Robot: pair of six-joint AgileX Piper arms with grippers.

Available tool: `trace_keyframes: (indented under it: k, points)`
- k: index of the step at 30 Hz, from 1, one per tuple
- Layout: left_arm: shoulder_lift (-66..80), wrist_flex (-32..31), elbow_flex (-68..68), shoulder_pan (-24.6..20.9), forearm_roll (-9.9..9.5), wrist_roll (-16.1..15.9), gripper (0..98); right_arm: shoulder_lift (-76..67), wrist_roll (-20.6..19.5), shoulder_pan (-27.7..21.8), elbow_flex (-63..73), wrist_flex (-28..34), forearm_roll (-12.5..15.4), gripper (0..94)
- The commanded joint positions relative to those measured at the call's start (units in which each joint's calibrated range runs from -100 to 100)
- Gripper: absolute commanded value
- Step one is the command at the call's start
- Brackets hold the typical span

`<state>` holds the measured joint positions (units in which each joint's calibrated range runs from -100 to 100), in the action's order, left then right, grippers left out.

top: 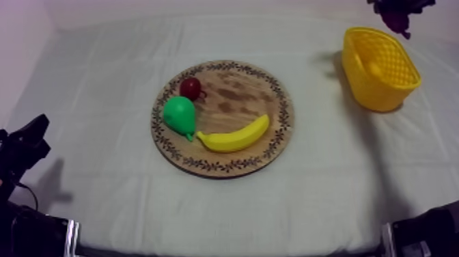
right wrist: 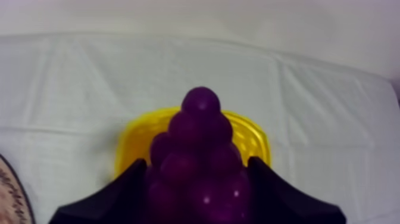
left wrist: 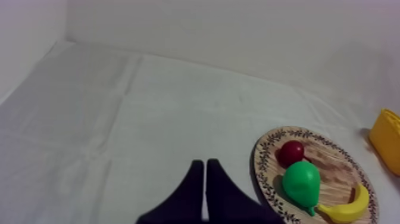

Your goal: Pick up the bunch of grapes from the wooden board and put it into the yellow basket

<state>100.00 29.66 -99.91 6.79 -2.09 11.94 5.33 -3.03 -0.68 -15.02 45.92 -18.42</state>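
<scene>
The purple bunch of grapes is clamped between my right gripper's black fingers, held above the yellow basket. From above, that gripper with the grapes hangs at the far right, just beyond the yellow basket. The round wooden board lies mid-table and carries a green pear, a banana and a small red fruit. My left gripper is shut on nothing, a narrow wedge low over the cloth to the left of the board.
My left arm rests at the table's left edge. Part of my right arm's base sits at the near right edge. Bare cloth lies between the board and the basket.
</scene>
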Motion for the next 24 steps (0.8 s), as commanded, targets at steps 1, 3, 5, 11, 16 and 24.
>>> trace_keyframes:
  k: [1, 3, 5, 11, 16, 24]
  points:
    - [0.0, 0.0, 0.0, 0.0, 0.01, 0.0, 0.1, 0.6, 1.0, -1.3, -1.4, -2.5, 0.1, 30.9]
    - [0.0, 0.0, 0.0, 0.0, 0.01, 0.0, 0.1, 1.5, 1.3, -2.0, -2.1, -3.7, 0.2, 31.0]
    - [0.0, 0.0, 0.0, 0.0, 0.01, 0.0, 0.1, 2.5, 1.6, -2.5, -2.5, -4.5, 0.7, 30.9]
    - [0.0, 0.0, 0.0, 0.0, 0.01, 0.0, 0.1, 5.6, 2.2, -3.7, -4.0, -7.6, 2.5, 31.2]
    - [0.0, 0.0, 0.0, 0.0, 0.01, 0.0, 0.1, 8.1, 2.0, -4.2, -5.5, -9.5, 3.3, 35.3]
    - [0.0, 0.0, 0.0, 0.0, 0.01, 0.0, 0.1, 11.2, -0.4, -4.9, -9.8, -16.0, 2.0, 60.5]
